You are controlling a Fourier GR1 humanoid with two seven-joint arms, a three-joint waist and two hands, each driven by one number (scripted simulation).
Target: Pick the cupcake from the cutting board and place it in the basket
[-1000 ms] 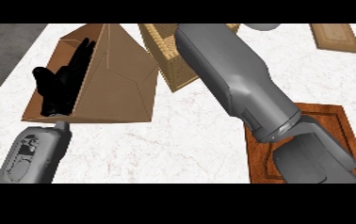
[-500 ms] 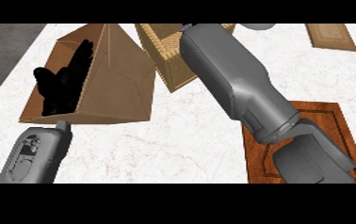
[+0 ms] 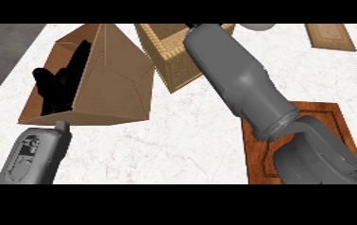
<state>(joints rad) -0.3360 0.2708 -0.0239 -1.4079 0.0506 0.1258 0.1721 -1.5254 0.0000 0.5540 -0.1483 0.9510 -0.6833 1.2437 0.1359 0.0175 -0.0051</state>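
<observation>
Risk here was a drop off target: the right forearm (image 3: 237,82) lay across the basket (image 3: 164,54) at top centre, and a release past its far rim would have put the cupcake on the counter (image 3: 174,139). Only a dark sliver of the right hand (image 3: 194,26) showed at the top edge, spread or closed I couldn't tell. The cupcake showed nowhere; the cutting board (image 3: 331,120), lower right, looked bare where visible, so likely in that hand. The left hand (image 3: 59,84) rested spread at the left
</observation>
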